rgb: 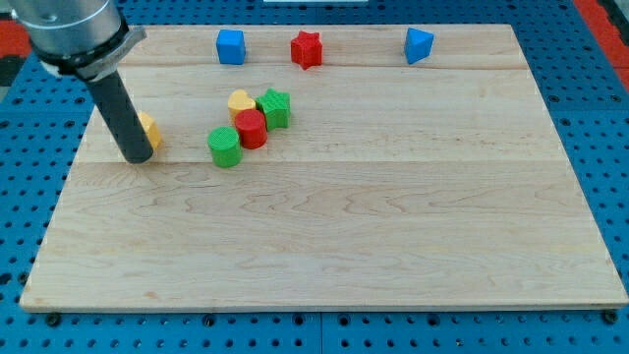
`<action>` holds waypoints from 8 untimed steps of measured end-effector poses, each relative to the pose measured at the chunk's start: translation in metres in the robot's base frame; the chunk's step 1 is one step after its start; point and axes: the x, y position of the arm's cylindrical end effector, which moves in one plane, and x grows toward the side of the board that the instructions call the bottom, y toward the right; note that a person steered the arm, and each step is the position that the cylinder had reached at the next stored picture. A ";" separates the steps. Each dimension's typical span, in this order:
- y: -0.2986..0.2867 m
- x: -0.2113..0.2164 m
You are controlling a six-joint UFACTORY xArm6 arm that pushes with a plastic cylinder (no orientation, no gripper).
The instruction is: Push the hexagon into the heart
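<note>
A yellow hexagon [149, 130] lies near the board's left edge, partly hidden behind my rod. My tip [139, 157] rests on the board at the hexagon's lower left, touching or almost touching it. The yellow heart [239, 100] lies to the right of it, in a tight cluster with a red cylinder [252, 129], a green star-like block [275, 107] and a green cylinder [225, 147].
Along the view's top edge of the wooden board [344, 226] stand a blue cube [230, 45], a red star [307, 48] and a blue block [419, 44]. The board lies on a blue perforated table.
</note>
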 end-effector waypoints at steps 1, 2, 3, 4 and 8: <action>-0.026 0.001; -0.075 -0.001; -0.050 -0.013; 0.037 -0.013; -0.007 -0.061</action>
